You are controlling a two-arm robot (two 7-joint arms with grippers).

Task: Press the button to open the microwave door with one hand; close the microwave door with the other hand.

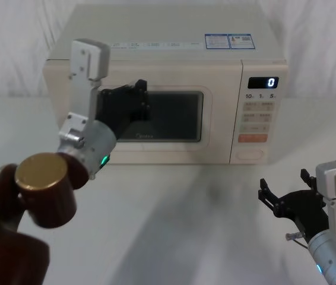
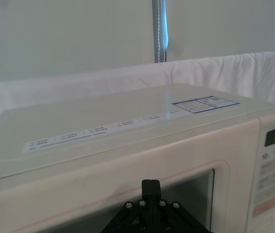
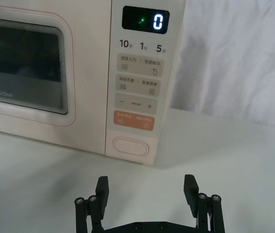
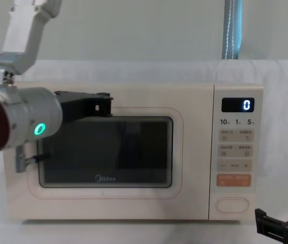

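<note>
We see the left gripper [image 1: 139,95], black and angular on a grey cylindrical wrist with a green ring light [image 4: 40,129], raised against the upper left of the microwave door [image 1: 156,116]; its fingertips sit at the top edge of the dark window, and we cannot tell whether they are spread or pressed together. In the left wrist view a single black finger [image 2: 150,188] rises in front of the door's upper frame.

The right gripper [image 1: 287,193] hangs low over the white table [image 1: 186,225], near and to the right, well apart from the microwave. Its two flat black fingers [image 3: 102,187] stand spread wide, holding nothing.

The door is a smooth cream-white panel with a dark glossy rounded-rectangle window and a small Midea logo [image 4: 105,178], and it looks flush with the body. To its right is the narrow control panel [image 4: 235,152], with a black digital display [image 4: 237,105] reading 0, small cream keys and an orange rectangular button [image 3: 133,121]. Just below that lies the button [image 3: 130,146], a wide, unmarked cream pill shape with a thin outline, directly beyond the right gripper with bare table between them.

White creased cloth [image 3: 234,58] hangs behind, and labels [image 1: 230,41] lie on the microwave's flat top.
</note>
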